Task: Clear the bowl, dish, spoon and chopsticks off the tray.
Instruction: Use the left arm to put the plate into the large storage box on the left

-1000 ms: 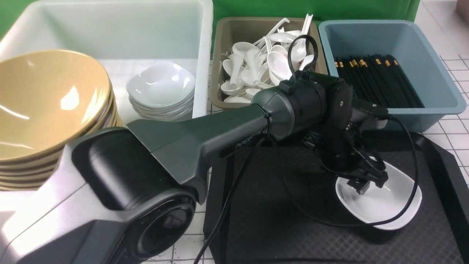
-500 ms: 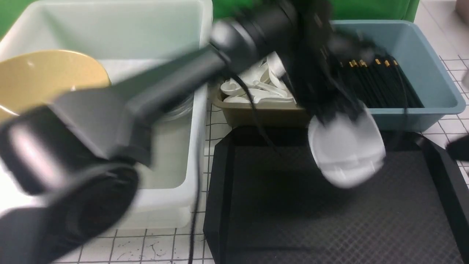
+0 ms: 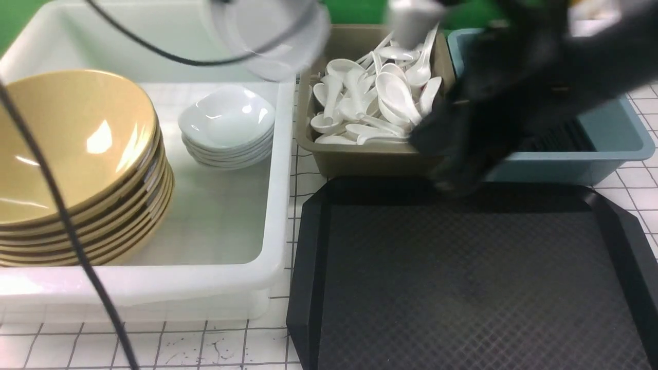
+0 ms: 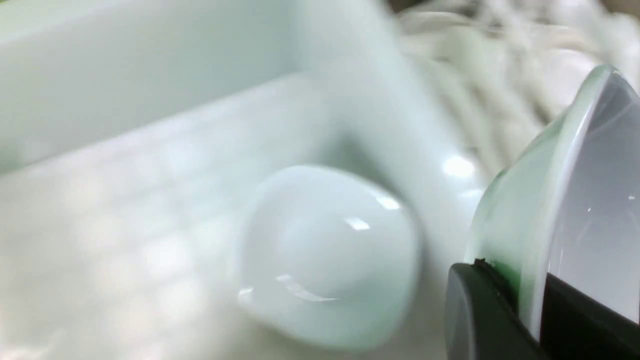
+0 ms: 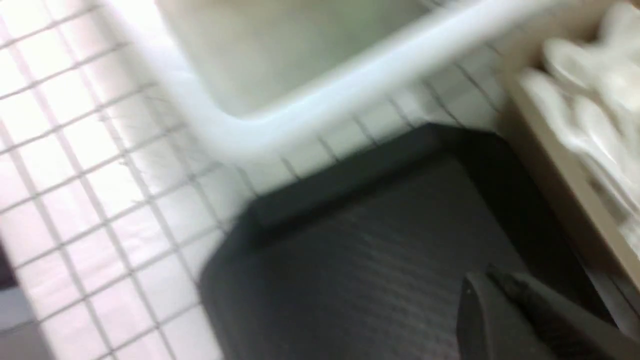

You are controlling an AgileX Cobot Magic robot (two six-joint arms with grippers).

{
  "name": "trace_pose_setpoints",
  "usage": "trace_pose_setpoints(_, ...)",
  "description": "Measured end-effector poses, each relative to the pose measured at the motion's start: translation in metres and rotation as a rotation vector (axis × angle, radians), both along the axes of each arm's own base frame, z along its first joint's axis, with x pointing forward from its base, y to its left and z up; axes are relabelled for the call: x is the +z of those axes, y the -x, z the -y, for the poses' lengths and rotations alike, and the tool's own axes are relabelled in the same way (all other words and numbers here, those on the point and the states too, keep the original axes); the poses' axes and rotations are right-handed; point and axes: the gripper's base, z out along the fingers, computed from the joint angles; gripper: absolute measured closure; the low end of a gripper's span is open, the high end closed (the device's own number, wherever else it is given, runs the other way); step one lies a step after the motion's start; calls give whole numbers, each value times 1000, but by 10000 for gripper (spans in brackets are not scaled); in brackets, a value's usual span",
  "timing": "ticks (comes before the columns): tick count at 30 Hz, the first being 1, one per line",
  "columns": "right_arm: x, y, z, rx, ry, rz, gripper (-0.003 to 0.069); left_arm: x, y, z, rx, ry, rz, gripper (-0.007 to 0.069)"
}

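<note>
The small white dish hangs blurred above the white tub's far right corner. In the left wrist view my left gripper is shut on the dish's rim, and the dish stands on edge over a stack of white dishes. The black tray lies bare. My right arm is a dark blur over the tray's far edge. My right gripper is shut and holds nothing above the tray. Yellow bowls sit stacked in the tub.
A stack of white dishes stands in the tub beside the bowls. A brown bin holds several white spoons. My right arm covers most of the blue bin, which holds black chopsticks. A black cable crosses the left.
My left gripper closed on the dish, lifted it off the tray and swung it up and left over the white tub. The right arm came in over the tray's far edge.
</note>
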Motion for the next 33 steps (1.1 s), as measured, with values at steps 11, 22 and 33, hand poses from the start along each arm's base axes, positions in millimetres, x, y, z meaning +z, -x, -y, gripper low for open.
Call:
trace_pose_setpoints(11,-12,-9,-15,38,85,-22,604,-66,-42,-48,42,-34,-149,622)
trace_pose_setpoints(22,-11,-11,-13,32,108,1,601,-135,-74,-38,-35,-23,-262,596)
trace_pose_setpoints(33,-12,-14,-7,-2,179,31,589,-130,-75,-44,-40,-108,-234,246)
